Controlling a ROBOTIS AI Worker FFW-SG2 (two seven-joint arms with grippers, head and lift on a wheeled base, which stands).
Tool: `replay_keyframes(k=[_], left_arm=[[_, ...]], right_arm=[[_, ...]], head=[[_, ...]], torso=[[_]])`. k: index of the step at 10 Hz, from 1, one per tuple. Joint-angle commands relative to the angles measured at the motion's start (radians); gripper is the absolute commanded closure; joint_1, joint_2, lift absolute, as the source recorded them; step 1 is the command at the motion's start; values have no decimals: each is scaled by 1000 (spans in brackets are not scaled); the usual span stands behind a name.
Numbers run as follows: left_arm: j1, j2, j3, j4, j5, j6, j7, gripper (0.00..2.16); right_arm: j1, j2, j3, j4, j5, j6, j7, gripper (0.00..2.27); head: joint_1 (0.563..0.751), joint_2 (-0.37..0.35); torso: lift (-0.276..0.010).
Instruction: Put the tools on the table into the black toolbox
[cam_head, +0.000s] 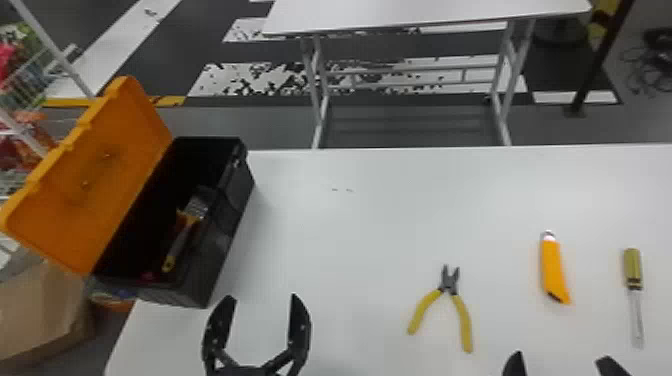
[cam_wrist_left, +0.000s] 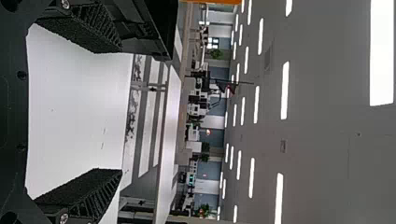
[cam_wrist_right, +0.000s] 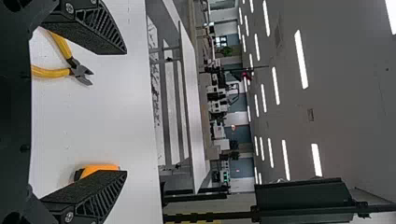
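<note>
The white tabletop (cam_head: 350, 225) reaches across the head view, and another white table (cam_head: 425, 12) stands beyond it. At its left end sits the black toolbox (cam_head: 220, 250), its orange lid (cam_head: 100, 170) swung open. The left claw (cam_head: 262, 297) is wide and empty, near the toolbox's near corner but apart from it. The right claw (cam_head: 561, 356), also wide with nothing between its fingers, is at the near side. The yellow-handled pliers (cam_head: 450, 282) lie lengthwise between the two claws and farther out, handles spread toward the robot, touching neither. The screwdriver (cam_head: 633, 265) lies beyond the right claw and to its right, shaft toward the robot. What looks like a brush (cam_head: 179, 245) rests inside the toolbox, well apart from the right claw. The orange knife (cam_head: 552, 265) lies just beyond the right claw, apart from it.
</note>
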Motion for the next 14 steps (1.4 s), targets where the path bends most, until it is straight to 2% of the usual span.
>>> replay_keyframes(k=[1,11,14], left_arm=[[-1,1,0,2,1,0,0,73],[-18,8,-8,17,11,15,-1,76],[-30,17,-25,22,18,25,-1,76]], right_arm=[[0,1,1,0,0,0,0,97],[-5,11,6,2,8,25,0,97],[-31,12,35,-3,9,120,0,97]], head=[[695,173],[695,176],[695,188]], torso=[[-75],[-75],[-75]])
